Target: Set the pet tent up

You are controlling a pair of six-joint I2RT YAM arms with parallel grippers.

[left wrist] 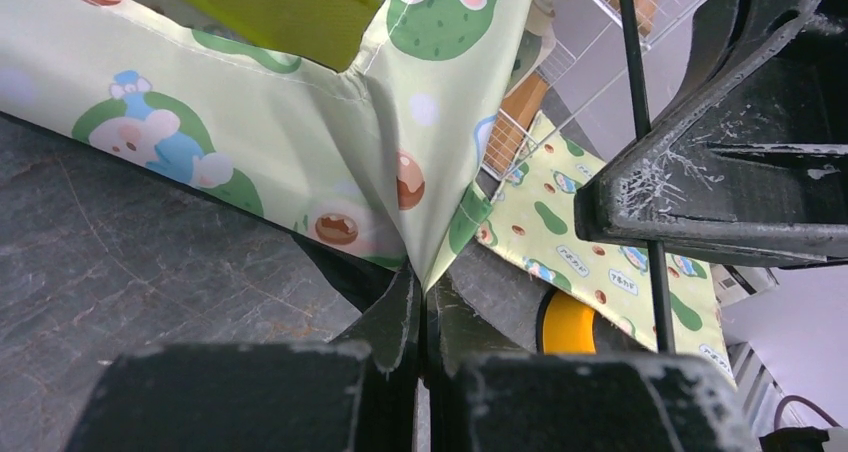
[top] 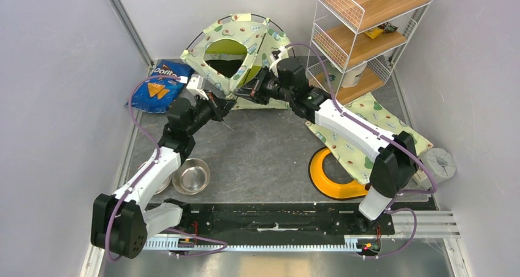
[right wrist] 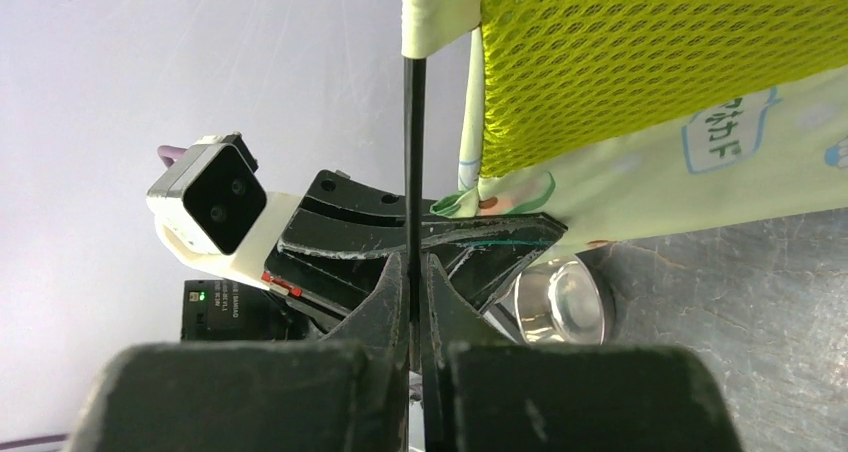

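Fabric; one pet tent (top: 245,29); one mat (top: 375,108)

You have a dark grey, stone-patterned worktop (top: 270,148) boxed in by plain pale lilac walls (top: 55,75) on three sides. In your far right corner stands a white wire rack (top: 336,6) with three wooden shelves (top: 368,1). The light is soft and even.

The pet tent (top: 254,38) is pale green, avocado-printed, apparently lime-lined.
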